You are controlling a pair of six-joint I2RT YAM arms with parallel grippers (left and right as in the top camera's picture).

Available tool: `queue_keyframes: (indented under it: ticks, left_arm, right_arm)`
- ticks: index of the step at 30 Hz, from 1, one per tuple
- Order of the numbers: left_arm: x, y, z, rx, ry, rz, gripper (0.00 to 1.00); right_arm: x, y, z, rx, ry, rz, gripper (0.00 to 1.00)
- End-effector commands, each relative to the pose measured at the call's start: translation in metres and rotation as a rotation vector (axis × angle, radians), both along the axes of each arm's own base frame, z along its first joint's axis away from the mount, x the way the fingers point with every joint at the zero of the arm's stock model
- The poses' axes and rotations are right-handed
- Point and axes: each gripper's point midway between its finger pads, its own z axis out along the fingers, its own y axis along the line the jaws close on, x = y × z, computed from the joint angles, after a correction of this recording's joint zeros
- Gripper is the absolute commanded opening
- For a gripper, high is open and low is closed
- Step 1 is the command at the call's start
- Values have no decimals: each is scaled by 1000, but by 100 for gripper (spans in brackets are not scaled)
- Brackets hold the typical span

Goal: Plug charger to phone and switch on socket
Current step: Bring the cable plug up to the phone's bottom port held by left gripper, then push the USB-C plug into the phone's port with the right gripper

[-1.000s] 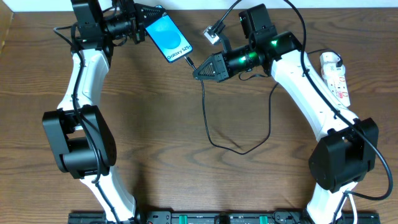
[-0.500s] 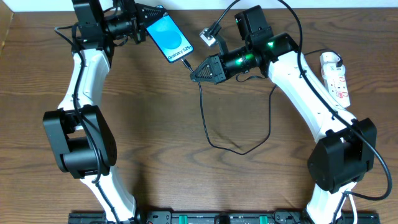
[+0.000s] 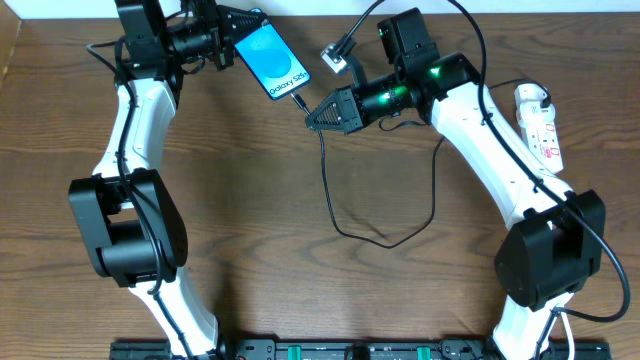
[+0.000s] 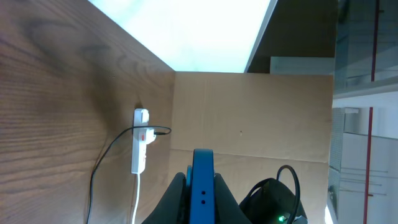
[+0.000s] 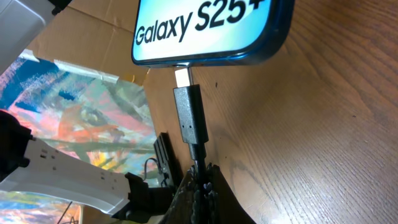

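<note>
The phone (image 3: 271,62), its blue screen reading "Galaxy S25+", is held up at the back of the table, and my left gripper (image 3: 238,38) is shut on its top end. In the left wrist view its blue edge (image 4: 202,183) stands between the fingers. My right gripper (image 3: 313,119) is shut on the charger cable (image 3: 329,185) just behind the plug tip (image 5: 188,118). The tip's metal end meets the phone's (image 5: 205,28) bottom edge; how deep it sits I cannot tell. The white socket (image 3: 540,123) lies at the far right.
The black cable loops across the middle of the table (image 3: 250,230) and runs up towards the right arm. A white panel (image 4: 249,118) stands behind the table's far edge. The socket (image 4: 140,142) and its white cord also show in the left wrist view.
My right gripper has shifted a little left towards the phone, bringing the plug tip up to its bottom edge. The left gripper and phone have stayed still.
</note>
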Motion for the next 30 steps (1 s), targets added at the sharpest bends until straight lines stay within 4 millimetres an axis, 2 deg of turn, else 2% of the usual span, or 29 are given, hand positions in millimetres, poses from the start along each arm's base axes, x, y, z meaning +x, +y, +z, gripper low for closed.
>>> queue_keyframes:
  ticks: [1,23,30]
  left_arm:
    - [-8,-5,12,-10,-20,-35,7]
    - [-7,-5,12,8,-60,-39,7]
    - [-5,-3,11,12,-59,-23,7]
  right_arm:
    - [3,0,1,8,3,-5,1]
    - [5,-4,0,5,4,-13,1]
    - [4,-9,-8,-39,11,-23,1]
